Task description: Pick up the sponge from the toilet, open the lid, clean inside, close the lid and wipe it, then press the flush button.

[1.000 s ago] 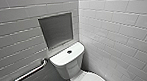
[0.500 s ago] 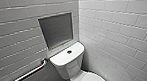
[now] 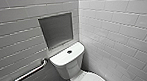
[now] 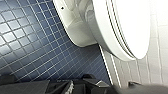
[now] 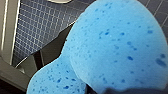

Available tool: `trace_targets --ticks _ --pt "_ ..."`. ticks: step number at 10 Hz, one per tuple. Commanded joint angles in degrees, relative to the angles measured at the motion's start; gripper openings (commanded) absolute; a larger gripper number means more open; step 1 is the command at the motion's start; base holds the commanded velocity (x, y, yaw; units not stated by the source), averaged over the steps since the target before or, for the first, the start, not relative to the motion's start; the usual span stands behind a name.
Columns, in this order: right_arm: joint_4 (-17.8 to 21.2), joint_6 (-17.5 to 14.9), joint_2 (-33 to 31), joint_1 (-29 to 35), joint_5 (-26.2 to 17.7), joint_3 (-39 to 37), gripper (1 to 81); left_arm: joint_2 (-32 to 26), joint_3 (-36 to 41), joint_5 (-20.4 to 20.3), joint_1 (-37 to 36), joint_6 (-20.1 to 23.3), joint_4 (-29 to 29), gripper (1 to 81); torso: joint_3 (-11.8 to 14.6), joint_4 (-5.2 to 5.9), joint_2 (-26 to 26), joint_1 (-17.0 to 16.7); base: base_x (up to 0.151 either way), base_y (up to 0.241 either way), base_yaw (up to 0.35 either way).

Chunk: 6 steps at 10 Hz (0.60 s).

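Note:
The white toilet stands in the corner, with the round dark flush button in the middle of its tank top. Its lid lies shut over the bowl. In the left wrist view the shut lid and the bowl's side show from the side, and my left gripper hangs low beside them above the floor, holding nothing. The bright blue sponge looms large in the right wrist view, gripped by my right gripper, whose dark finger shows behind it.
A metal grab bar slants along the left wall beside the tank. A recessed grey niche sits above the tank. White tiled walls close in on the right and behind. The floor is dark blue mosaic tile.

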Motion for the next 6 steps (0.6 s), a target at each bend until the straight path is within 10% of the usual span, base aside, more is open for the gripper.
trace_targets --ticks 1,6 --pt "-3.53 -0.87 -1.02 0.06 -5.28 3.19 1.0 2.77 -2.3 2.52 -7.44 -0.18 -5.94 81.1 0.0 0.0 0.0 0.0 0.0 0.0 0.0" --pt "-3.8 -0.96 2.85 0.41 -5.72 -2.86 1.0 9.64 -6.8 0.05 -9.46 -1.58 -8.5 81.1 0.0 0.0 0.0 0.0 0.0 0.0 0.0"
